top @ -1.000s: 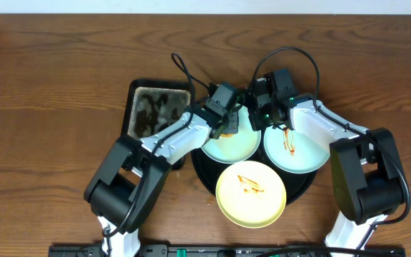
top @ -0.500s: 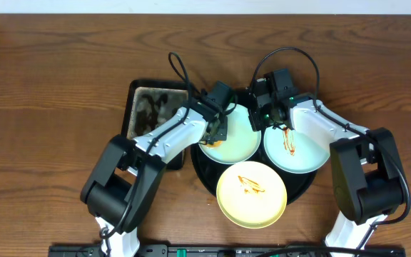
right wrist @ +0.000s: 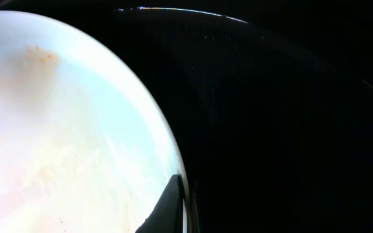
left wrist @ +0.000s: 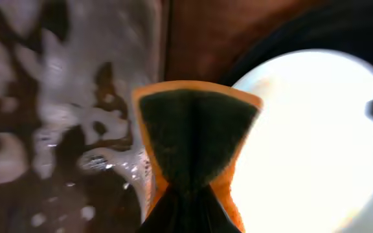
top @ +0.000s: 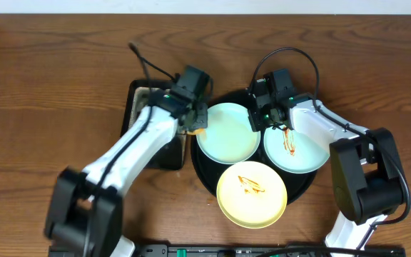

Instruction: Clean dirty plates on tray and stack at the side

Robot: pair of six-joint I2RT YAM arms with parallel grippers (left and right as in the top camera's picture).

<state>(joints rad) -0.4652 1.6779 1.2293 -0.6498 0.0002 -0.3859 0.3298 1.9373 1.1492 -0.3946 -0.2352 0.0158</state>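
My left pincer, clamped on the orange-and-green sponge, hangs just left of the clean-looking pale mint round plate on the glossy black round tray, so the sauce-streaked mint plate lies farther right, beside my closed right pincer.

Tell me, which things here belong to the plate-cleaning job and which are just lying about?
For the job: blue plate, streaked; blue plate, clean-looking; yellow plate, streaked; round black tray; sponge in left pincer; right pincer on a blue plate's rim; rectangular tray.
Just there: wooden table; black rail at front edge.
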